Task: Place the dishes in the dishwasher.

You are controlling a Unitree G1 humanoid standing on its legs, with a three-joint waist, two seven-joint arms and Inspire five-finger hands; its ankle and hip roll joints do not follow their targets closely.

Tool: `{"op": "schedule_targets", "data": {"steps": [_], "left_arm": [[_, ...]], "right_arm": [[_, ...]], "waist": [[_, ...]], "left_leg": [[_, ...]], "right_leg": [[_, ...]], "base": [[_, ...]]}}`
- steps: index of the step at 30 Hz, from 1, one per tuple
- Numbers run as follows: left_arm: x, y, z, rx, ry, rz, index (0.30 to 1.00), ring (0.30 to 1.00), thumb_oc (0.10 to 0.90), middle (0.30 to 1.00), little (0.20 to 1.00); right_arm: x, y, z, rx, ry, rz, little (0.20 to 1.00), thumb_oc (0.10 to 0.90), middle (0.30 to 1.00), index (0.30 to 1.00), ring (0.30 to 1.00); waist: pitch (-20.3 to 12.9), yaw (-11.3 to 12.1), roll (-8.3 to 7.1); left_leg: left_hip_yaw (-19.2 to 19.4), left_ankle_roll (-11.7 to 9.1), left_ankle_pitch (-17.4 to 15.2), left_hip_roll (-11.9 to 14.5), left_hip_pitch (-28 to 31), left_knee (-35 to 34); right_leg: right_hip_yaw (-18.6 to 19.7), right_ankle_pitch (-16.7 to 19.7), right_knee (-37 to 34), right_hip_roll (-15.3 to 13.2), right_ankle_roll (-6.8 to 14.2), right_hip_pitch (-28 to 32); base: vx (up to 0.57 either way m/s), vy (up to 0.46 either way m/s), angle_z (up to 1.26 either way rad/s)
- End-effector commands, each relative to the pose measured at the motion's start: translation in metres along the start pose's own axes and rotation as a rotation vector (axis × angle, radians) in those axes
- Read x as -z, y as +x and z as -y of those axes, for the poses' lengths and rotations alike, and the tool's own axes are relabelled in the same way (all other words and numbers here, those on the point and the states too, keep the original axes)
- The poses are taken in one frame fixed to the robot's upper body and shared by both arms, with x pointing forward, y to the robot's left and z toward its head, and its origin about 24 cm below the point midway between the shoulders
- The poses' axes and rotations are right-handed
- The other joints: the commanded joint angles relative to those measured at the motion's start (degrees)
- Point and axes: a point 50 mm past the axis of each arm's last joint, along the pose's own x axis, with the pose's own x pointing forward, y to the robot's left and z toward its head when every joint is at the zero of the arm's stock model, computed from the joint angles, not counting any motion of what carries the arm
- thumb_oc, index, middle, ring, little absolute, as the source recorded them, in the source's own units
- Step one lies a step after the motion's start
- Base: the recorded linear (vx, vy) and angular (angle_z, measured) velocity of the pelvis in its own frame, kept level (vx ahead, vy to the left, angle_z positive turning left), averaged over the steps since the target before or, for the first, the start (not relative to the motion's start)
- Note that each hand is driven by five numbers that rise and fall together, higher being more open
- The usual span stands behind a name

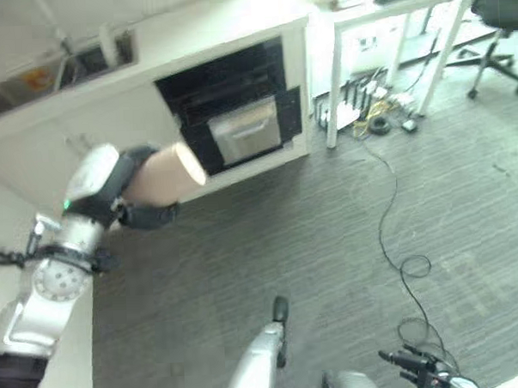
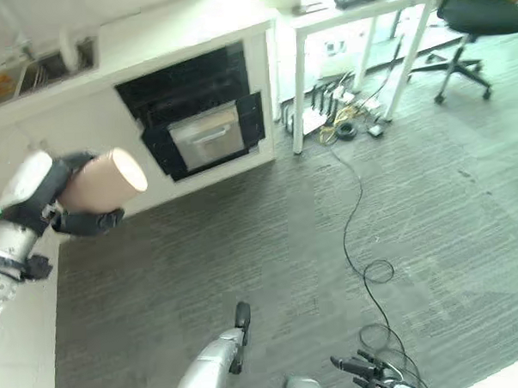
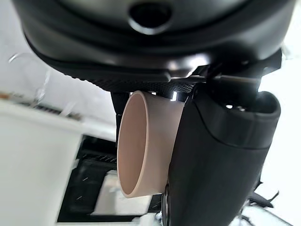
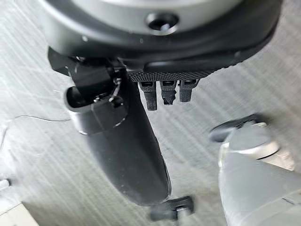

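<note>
A beige cup (image 1: pixel 166 174) is being gripped by the left robot hand (image 1: pixel 121 196), curled around it, at nine o'clock; the dishwasher (image 1: pixel 238 117) is standing open at twelve o'clock. The right robot hand (image 4: pixel 120 141) is hanging relaxed, holding nothing.

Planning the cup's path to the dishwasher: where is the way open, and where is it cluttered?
The carpet between the left hand, shut on the cup, and the open dishwasher lies bare. Clutter sits under the white table: cables trailing across the floor.

Item count: one beige cup (image 1: pixel 165 175); one open dishwasher (image 1: pixel 234 105); one sink (image 1: pixel 56 70); one white desk (image 1: pixel 388 8); one office chair (image 1: pixel 501 16).
</note>
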Motion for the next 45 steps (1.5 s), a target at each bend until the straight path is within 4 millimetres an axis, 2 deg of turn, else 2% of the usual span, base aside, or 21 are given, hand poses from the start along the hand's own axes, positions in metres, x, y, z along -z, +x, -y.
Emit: {"op": "schedule_targets", "data": {"steps": [1, 7, 10, 11, 13, 15, 16, 17, 18, 20, 22, 24, 26, 27, 29, 32, 34, 41, 42, 43, 45], "left_arm": [[-0.049, 0.007, -0.070, -0.309, 0.108, 0.236, 0.300, 0.300, 0.400, 0.300, 0.300], [-0.048, 0.000, -0.063, -0.292, 0.109, 0.252, 0.300, 0.300, 0.400, 0.300, 0.300], [-0.055, 0.003, -0.070, -0.297, 0.120, 0.277, 0.300, 0.300, 0.400, 0.300, 0.300], [-0.060, 0.010, -0.080, -0.292, 0.116, 0.279, 0.300, 0.300, 0.400, 0.300, 0.300], [-0.061, 0.017, -0.083, -0.284, 0.103, 0.271, 0.300, 0.300, 0.400, 0.300, 0.300], [-0.060, 0.022, -0.085, -0.286, 0.105, 0.262, 0.300, 0.300, 0.400, 0.300, 0.300], [-0.061, 0.024, -0.087, -0.295, 0.108, 0.264, 0.300, 0.300, 0.400, 0.300, 0.300], [-0.063, 0.027, -0.091, -0.315, 0.113, 0.262, 0.300, 0.300, 0.400, 0.300, 0.300], [-0.063, 0.029, -0.095, -0.332, 0.110, 0.257, 0.300, 0.300, 0.400, 0.300, 0.300], [-0.059, 0.028, -0.099, -0.332, 0.100, 0.248, 0.300, 0.300, 0.400, 0.300, 0.300], [-0.058, 0.018, -0.096, -0.318, 0.101, 0.246, 0.300, 0.300, 0.400, 0.300, 0.300], [-0.060, 0.016, -0.097, -0.314, 0.087, 0.252, 0.300, 0.300, 0.400, 0.300, 0.300], [-0.066, 0.016, -0.100, -0.310, 0.075, 0.290, 0.300, 0.300, 0.400, 0.300, 0.300], [-0.069, 0.017, -0.101, -0.305, 0.073, 0.309, 0.300, 0.300, 0.400, 0.300, 0.300], [-0.075, 0.017, -0.102, -0.299, 0.070, 0.333, 0.300, 0.300, 0.400, 0.300, 0.300], [-0.082, 0.019, -0.104, -0.302, 0.068, 0.341, 0.300, 0.300, 0.400, 0.300, 0.300], [-0.082, 0.019, -0.097, -0.305, 0.060, 0.363, 0.300, 0.300, 0.400, 0.300, 0.300], [-0.079, 0.014, -0.082, -0.328, 0.060, 0.357, 0.300, 0.300, 0.400, 0.300, 0.300], [-0.080, 0.014, -0.082, -0.328, 0.067, 0.361, 0.300, 0.300, 0.400, 0.300, 0.300], [-0.085, 0.016, -0.083, -0.326, 0.078, 0.367, 0.300, 0.300, 0.400, 0.300, 0.300], [-0.089, 0.020, -0.083, -0.317, 0.075, 0.369, 0.300, 0.300, 0.400, 0.300, 0.300]], "right_arm": [[0.004, -0.001, 0.007, 0.069, -0.021, -0.048, 0.900, 0.800, 0.900, 0.900, 0.900], [0.015, -0.001, 0.002, 0.077, 0.055, -0.054, 0.900, 0.800, 0.900, 0.900, 0.900], [0.023, 0.001, -0.009, 0.056, 0.032, -0.037, 0.900, 0.800, 0.900, 0.900, 0.900], [0.030, 0.000, -0.014, 0.037, 0.044, -0.032, 0.900, 0.800, 0.900, 0.900, 0.900], [0.032, -0.001, -0.014, 0.025, 0.024, -0.018, 0.900, 0.800, 0.900, 0.900, 0.900], [0.031, -0.001, -0.014, 0.002, -0.001, 0.000, 0.900, 0.800, 0.900, 0.900, 0.900], [0.028, -0.001, -0.014, -0.001, 0.002, 0.010, 0.900, 0.800, 0.900, 0.900, 0.900], [0.021, 0.000, -0.014, -0.008, 0.001, 0.012, 0.900, 0.800, 0.900, 0.900, 0.900], [0.017, 0.001, -0.015, -0.016, -0.011, 0.006, 0.900, 0.800, 0.900, 0.900, 0.900], [0.012, 0.003, -0.017, -0.022, -0.030, -0.004, 0.900, 0.800, 0.900, 0.900, 0.900], [0.004, 0.004, -0.019, -0.022, -0.063, 0.011, 0.900, 0.800, 0.900, 0.900, 0.900], [0.000, 0.003, -0.015, 0.001, -0.033, 0.030, 0.900, 0.800, 0.900, 0.900, 0.900], [-0.006, 0.001, -0.005, 0.021, -0.013, 0.061, 0.900, 0.800, 0.900, 0.900, 0.900], [-0.007, 0.001, -0.003, 0.027, -0.014, 0.068, 0.900, 0.800, 0.900, 0.900, 0.900], [-0.007, 0.000, 0.000, 0.038, 0.004, 0.075, 0.900, 0.800, 0.900, 0.900, 0.900], [-0.002, -0.001, 0.005, 0.059, 0.064, 0.068, 0.900, 0.800, 0.900, 0.900, 0.900], [0.008, -0.002, 0.004, 0.067, 0.082, 0.047, 0.900, 0.800, 0.900, 0.900, 0.900], [0.013, 0.001, -0.007, 0.065, 0.039, 0.021, 0.900, 0.800, 0.900, 0.900, 0.900], [0.012, 0.002, -0.010, 0.056, 0.040, 0.029, 0.900, 0.800, 0.900, 0.900, 0.900], [0.011, 0.002, -0.016, 0.037, 0.041, 0.051, 0.900, 0.800, 0.900, 0.900, 0.900], [0.009, 0.003, -0.019, 0.027, 0.049, 0.071, 0.900, 0.800, 0.900, 0.900, 0.900]], "waist": [[1.5, 1.6, -0.62], [-1.3, 1.7, 0.27], [-1.9, 0.4, 0.99], [-1.6, -1.6, 1.58], [-1.1, -3.1, 2.79], [-0.4, -4.7, 2.63], [0.0, -5.8, 1.58], [0.5, -6.9, 0.58], [0.7, -7.3, -0.02], [0.1, -6.6, -0.48], [-1.4, -4.7, -0.67], [-1.4, -4.4, -0.86], [-0.5, -4.2, -1.81], [0.2, -4.2, -2.31], [0.8, -4.4, -2.63], [1.1, -4.4, -1.27], [1.5, -4.7, -0.56], [-0.7, -2.3, 1.07], [-1.0, -2.6, 1.65], [-0.2, -3.5, 2.26], [0.6, -4.7, 2.50]], "left_leg": [[3.5, 2.6, 1.7, -0.3, 8.2, 3.8], [1.3, 5.2, -3.8, -1.8, 13.7, 3.8], [-0.1, 8.0, -7.1, -2.6, 17.7, 3.8], [-1.7, 10.8, -9.7, -4.1, 21.6, 3.8], [-2.8, 12.1, -11.3, -4.2, 24.7, 3.8], [-3.6, 12.7, -13.5, -4.9, 27.0, 3.8], [-5.0, 12.6, -15.4, -5.8, 28.6, 3.8], [-7.1, 12.2, -17.8, -6.0, 30.6, 3.8], [-8.3, 11.5, -19.3, -5.3, 31.6, 3.8], [-8.7, 10.4, -19.3, -4.2, 31.6, 3.8], [-8.2, 7.1, -18.0, 1.0, 32.1, 3.8], [-7.0, 6.5, -16.5, 2.3, 32.3, 3.8], [-2.7, 5.3, -7.4, 3.5, 31.6, 4.0], [0.0, 5.2, -6.4, 3.5, 30.1, 6.8], [3.3, 5.2, -6.2, 3.5, 28.5, 9.4], [6.1, 6.5, -8.6, -2.0, 27.6, 4.8], [10.7, 6.9, -9.2, -3.7, 24.1, 3.8], [6.5, 7.9, -10.7, -3.4, 23.5, 3.8], [6.4, 8.2, -11.3, -2.6, 24.0, 3.8], [4.7, 9.4, -12.5, -2.5, 25.6, 3.8], [2.6, 10.8, -12.8, -2.7, 26.4, 3.8]], "right_leg": [[-5.8, 3.4, -7.2, 1.0, 7.2, 2.0], [-6.0, 1.7, -7.2, -0.4, 8.9, 7.0], [-7.5, 10.4, 1.3, -1.5, 11.9, 6.9], [-6.6, 19.4, 19.0, -0.7, 15.0, -1.4], [-8.5, 20.6, 25.1, -2.1, 13.2, -9.3], [-9.4, 18.7, 16.7, -3.3, 11.5, -13.2], [-8.8, 18.2, 3.7, -4.1, 10.9, -13.6], [-7.0, 17.9, -7.2, -5.7, 11.8, -14.3], [-3.9, 18.4, -7.2, -6.4, 13.6, -16.1], [-3.4, 17.3, -7.2, -6.5, 14.6, -15.2], [-6.1, 13.5, -7.2, -6.3, 13.0, -11.3], [-6.6, 12.4, -7.2, -6.4, 12.1, -9.8], [-8.0, 10.7, -7.2, -6.5, 10.7, -6.9], [-8.8, 10.5, -7.2, -6.8, 10.2, -5.9], [-10.3, 10.3, -7.2, -6.9, 9.6, -5.2], [-12.0, 9.5, -7.2, -5.1, 9.5, -3.8], [-12.6, 7.9, -7.2, -3.3, 9.4, -1.4], [-14.7, 5.9, -7.2, -1.6, 9.0, 0.4], [-15.7, 8.0, -7.2, -1.0, 9.6, 1.4], [-15.0, 11.5, 1.3, -1.4, 11.8, -1.2], [-13.3, 14.4, 10.8, -2.2, 12.9, -6.1]], "base": [[0.39, 0.208, -0.94], [0.35, 0.179, -0.59], [0.33, 0.179, 0.19], [0.33, 0.199, -0.01], [0.32, 0.045, 0.28], [0.35, -0.245, 0.09], [0.42, -0.513, 0.38], [0.57, -0.721, 0.23], [0.47, -0.640, 0.66], [0.35, -0.506, 0.83], [0.45, -0.550, 0.97], [0.27, -0.312, 0.25], [0.24, -0.383, 0.06], [0.15, -0.283, 0.43], [0.08, -0.177, 0.70], [0.16, -0.088, 0.62], [0.16, 0.038, 0.21], [0.12, 0.116, -0.12], [0.12, 0.111, -0.01], [0.08, 0.095, 0.10], [0.05, 0.021, 0.45]]}}
